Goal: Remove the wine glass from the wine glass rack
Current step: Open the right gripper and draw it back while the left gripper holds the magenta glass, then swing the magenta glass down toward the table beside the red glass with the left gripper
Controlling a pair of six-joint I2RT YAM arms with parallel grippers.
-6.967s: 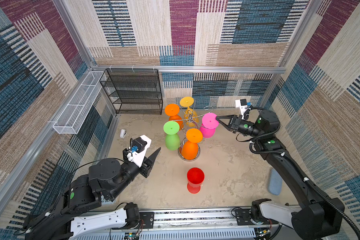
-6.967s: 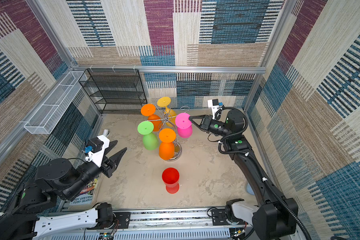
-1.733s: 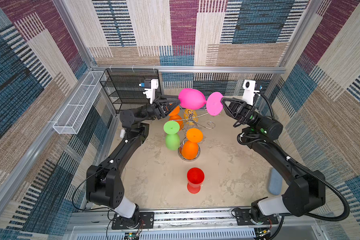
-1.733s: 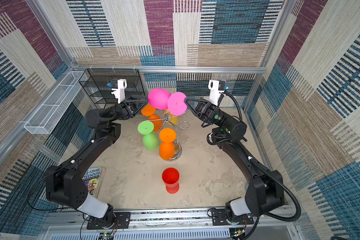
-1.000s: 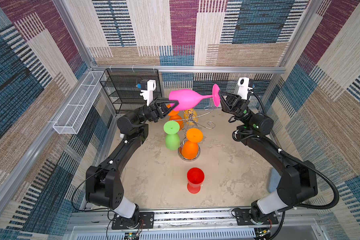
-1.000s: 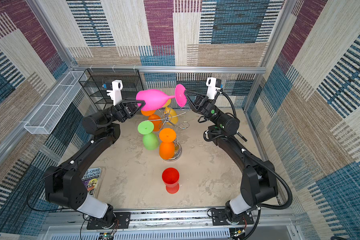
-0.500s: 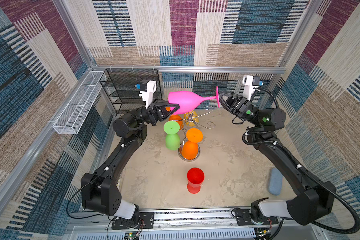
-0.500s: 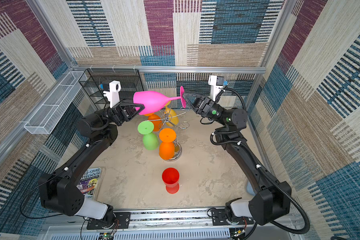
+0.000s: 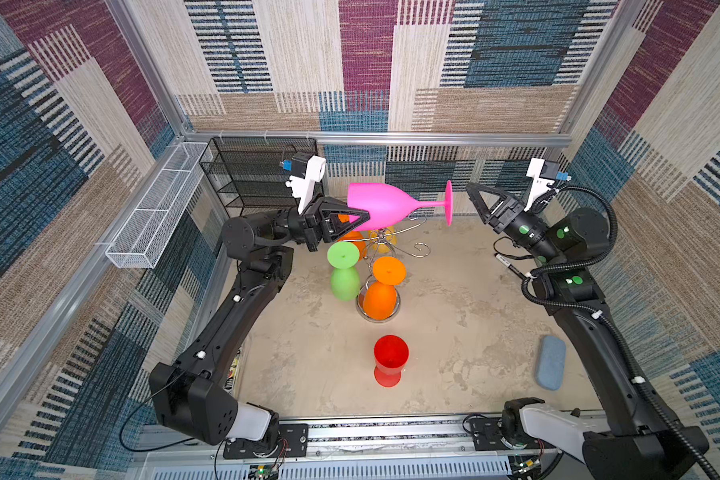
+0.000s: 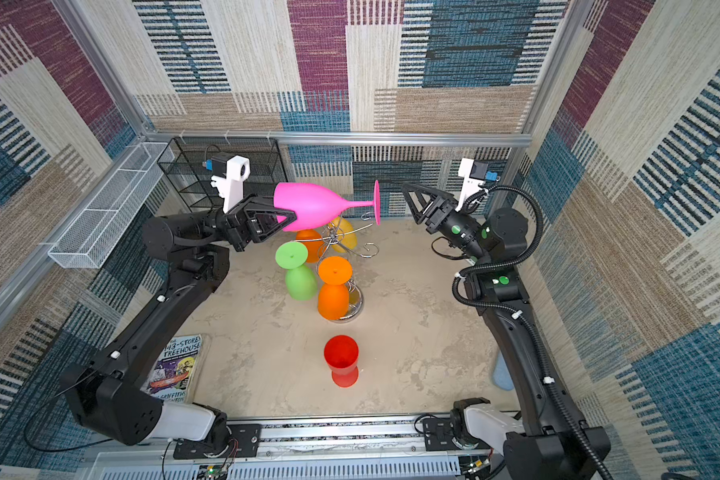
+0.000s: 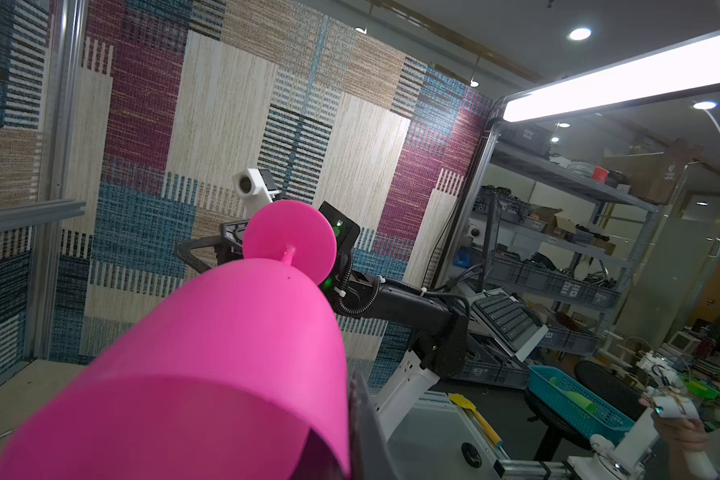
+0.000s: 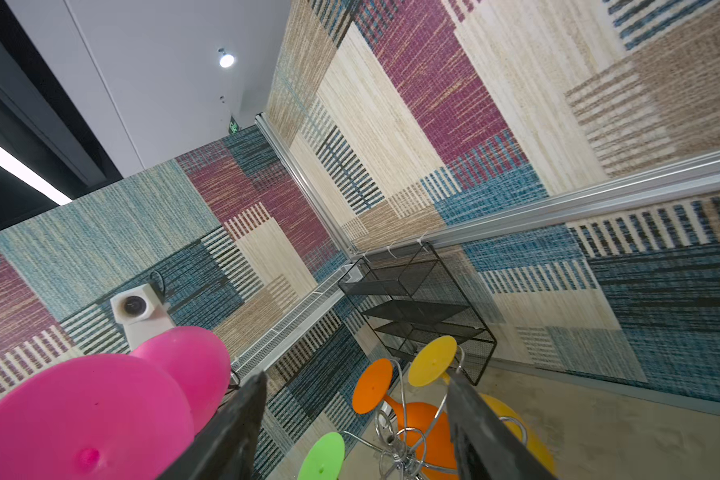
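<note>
A pink wine glass (image 9: 385,204) (image 10: 313,205) lies level in the air above the wine glass rack (image 10: 355,300), its foot pointing right. My left gripper (image 9: 352,219) (image 10: 284,220) is shut on the bowl's rim, and the bowl (image 11: 225,353) fills the left wrist view beside one finger (image 11: 364,419). My right gripper (image 9: 474,200) (image 10: 410,199) (image 12: 356,399) hangs open a little to the right of the foot (image 12: 84,415) and touches nothing. Green (image 9: 344,275), orange (image 9: 382,287) and yellow (image 12: 432,360) glasses hang bowl-down on the chrome rack (image 12: 395,449).
A red glass (image 9: 390,359) stands upright on the table in front of the rack. At the back left are a black mesh shelf (image 9: 258,174) and a white mesh basket (image 9: 150,220). A blue sponge (image 9: 551,368) lies at right, a book (image 10: 177,365) at left.
My right gripper has opened, let go of the pink glass's foot and drawn back to the right. The left gripper still holds the glass level and has shifted to the right.
</note>
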